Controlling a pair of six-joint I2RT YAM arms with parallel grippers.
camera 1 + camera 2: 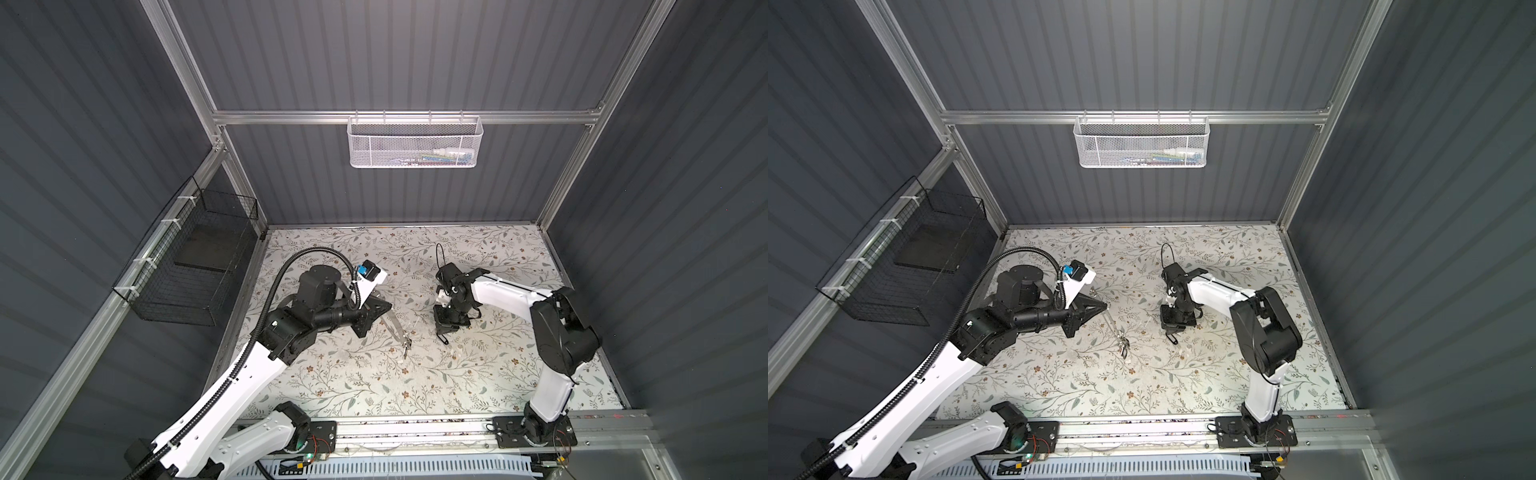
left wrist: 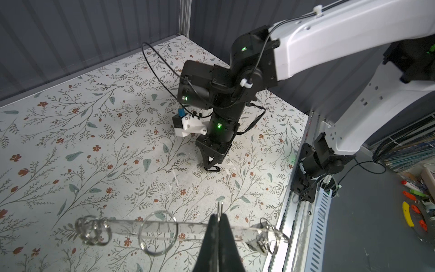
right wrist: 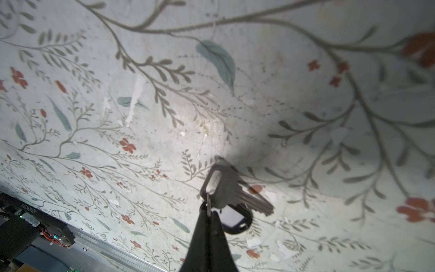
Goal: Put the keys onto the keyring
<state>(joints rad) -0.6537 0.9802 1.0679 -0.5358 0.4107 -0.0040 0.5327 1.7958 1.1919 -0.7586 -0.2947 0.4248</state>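
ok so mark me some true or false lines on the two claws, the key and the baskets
1. The left claw is shut on the keyring. True.
2. The right claw is wide open. False: it is shut at the head of the metal key.
3. A black tag with a white window lies beside that key. True.
4. The white mesh basket hangs on the right wall. False: it hangs on the back rail.
5. The black wire basket holds keys. False: only a dark flat slab shows in it.
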